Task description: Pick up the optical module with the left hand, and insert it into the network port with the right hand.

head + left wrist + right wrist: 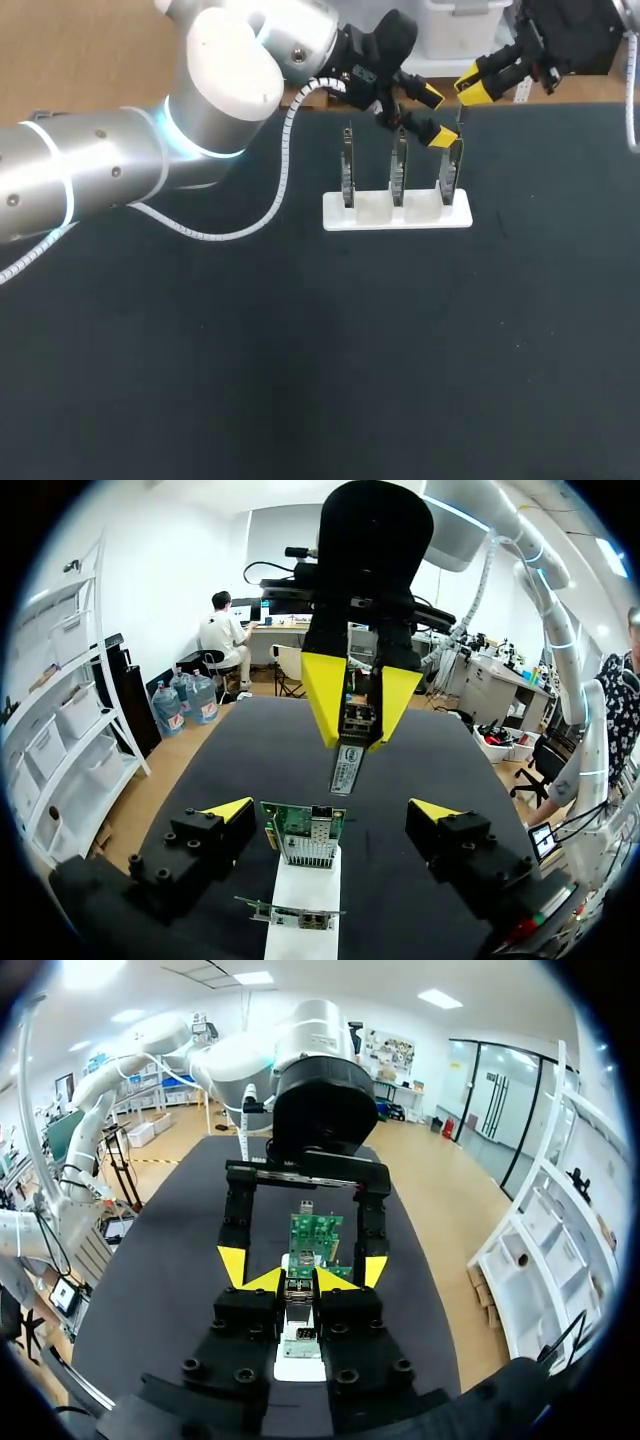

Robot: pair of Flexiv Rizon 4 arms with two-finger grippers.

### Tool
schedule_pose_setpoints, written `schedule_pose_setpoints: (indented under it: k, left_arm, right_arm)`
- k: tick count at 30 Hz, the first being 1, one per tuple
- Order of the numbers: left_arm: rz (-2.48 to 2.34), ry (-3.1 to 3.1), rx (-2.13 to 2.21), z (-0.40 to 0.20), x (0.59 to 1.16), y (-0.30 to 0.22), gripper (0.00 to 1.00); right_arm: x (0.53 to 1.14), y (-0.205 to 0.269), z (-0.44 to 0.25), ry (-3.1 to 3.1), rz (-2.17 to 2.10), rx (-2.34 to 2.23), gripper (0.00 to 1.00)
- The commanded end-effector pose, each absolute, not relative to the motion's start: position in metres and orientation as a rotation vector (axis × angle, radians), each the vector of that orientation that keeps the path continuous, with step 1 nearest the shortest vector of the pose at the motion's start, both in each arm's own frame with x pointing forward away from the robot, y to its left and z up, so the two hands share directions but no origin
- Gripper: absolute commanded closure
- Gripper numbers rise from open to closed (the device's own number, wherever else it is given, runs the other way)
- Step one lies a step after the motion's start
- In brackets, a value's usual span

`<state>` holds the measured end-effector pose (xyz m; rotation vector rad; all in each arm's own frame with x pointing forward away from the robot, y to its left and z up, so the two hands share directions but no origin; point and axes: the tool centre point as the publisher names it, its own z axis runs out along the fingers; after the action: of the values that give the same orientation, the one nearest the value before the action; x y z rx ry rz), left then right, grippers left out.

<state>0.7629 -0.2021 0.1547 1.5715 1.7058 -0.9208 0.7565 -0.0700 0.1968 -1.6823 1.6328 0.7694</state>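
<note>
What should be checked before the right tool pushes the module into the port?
1. Grasp: right tool shut on optical module: ok.
2. Other arm: left tool open, apart from the module: ok.
3. Target: network card upright in white stand: ok.
4. Alignment: module over network port: cannot tell.
5. Clearance: left tool straddles the card without touching it: ok.

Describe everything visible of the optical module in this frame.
The slim silvery metal optical module is a narrow bar with a pale label. It hangs upright, clamped near its top between the yellow tips of the right tool, its lower end just above the green network card standing in the white rack. Contact with the card cannot be told. The open left tool does not touch it.
</note>
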Motion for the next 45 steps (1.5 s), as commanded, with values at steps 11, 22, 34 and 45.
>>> schedule_pose_setpoints:
  k: [11,22,34,45]
  left_arm:
    - [-0.921,1.703,1.574,0.154,0.764,-0.202,0.00]
    - [-0.921,1.703,1.574,0.154,0.764,-0.202,0.00]
    - [-0.921,1.703,1.574,0.154,0.764,-0.202,0.00]
    - [-0.921,1.703,1.574,0.154,0.764,-0.202,0.00]
  right_arm:
    - [0.749,-0.073,0.197,1.652,0.740,-1.618,1.00]
    - [0.751,-0.081,0.197,1.613,0.836,-1.579,1.00]
    - [0.759,-0.080,0.194,1.625,0.870,-1.600,1.00]
    - [0.761,-0.071,0.184,1.645,0.888,-1.615,1.00]
